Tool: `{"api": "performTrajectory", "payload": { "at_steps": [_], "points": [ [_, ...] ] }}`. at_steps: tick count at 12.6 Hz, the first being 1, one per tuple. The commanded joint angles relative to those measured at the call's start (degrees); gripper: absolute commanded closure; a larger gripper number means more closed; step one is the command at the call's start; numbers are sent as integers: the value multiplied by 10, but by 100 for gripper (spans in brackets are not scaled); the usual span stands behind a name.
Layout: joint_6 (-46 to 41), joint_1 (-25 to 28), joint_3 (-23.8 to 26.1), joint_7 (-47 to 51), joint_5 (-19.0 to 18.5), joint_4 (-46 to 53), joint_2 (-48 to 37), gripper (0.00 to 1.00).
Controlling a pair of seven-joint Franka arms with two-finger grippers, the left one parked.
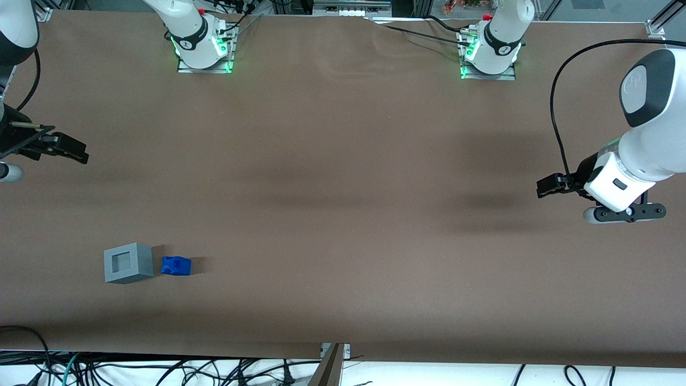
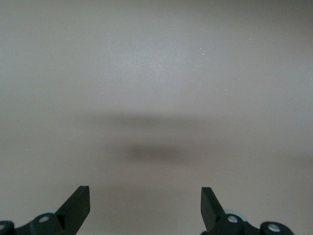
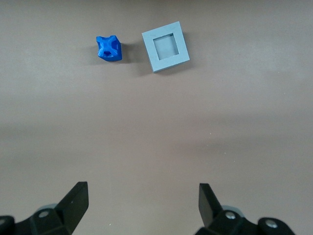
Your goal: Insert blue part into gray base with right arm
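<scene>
Two pieces, blue part (image 1: pixel 176 265) and gray base (image 1: pixel 128 262), are being kept just beside each other; the claw (image 3: pixel 142 203) is being held spread, well apart.

Right arm (image 1: pixel 16 29): glossy white rounded shell with a dark grey-black joint inlay, at the upper edge of the front view, at the working arm's end of the table (image 1: pixel 343 161).
Base (image 1: pixel 194 38): white column ringed by a black band with a small round mark. It has a red knob above and a green glow at its foot.
Mounting plate (image 1: pixel 206 67): flat silver metal under the column.
Cable (image 1: pixel 33 80): thin, black, curving down along the arm.
Gripper (image 1: pixel 56 146): matte black and angular, at the frame's edge, above the table.
Fingers (image 3: pixel 76 199): two black wedge-shaped tips, set wide apart.
Screws (image 3: pixel 43 214): small round pale heads in the black finger mounts.
</scene>
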Motion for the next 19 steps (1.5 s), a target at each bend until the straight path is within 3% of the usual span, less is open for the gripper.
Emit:
{"api": "performTrajectory", "payload": {
  "at_steps": [1, 16, 19],
  "points": [
    [-1, -5, 4, -5, 2, 11, 4, 0],
    [1, -6, 4, -5, 12, 12, 15, 0],
    [41, -2, 5, -12, 6, 12, 34, 0]
  ]
}}
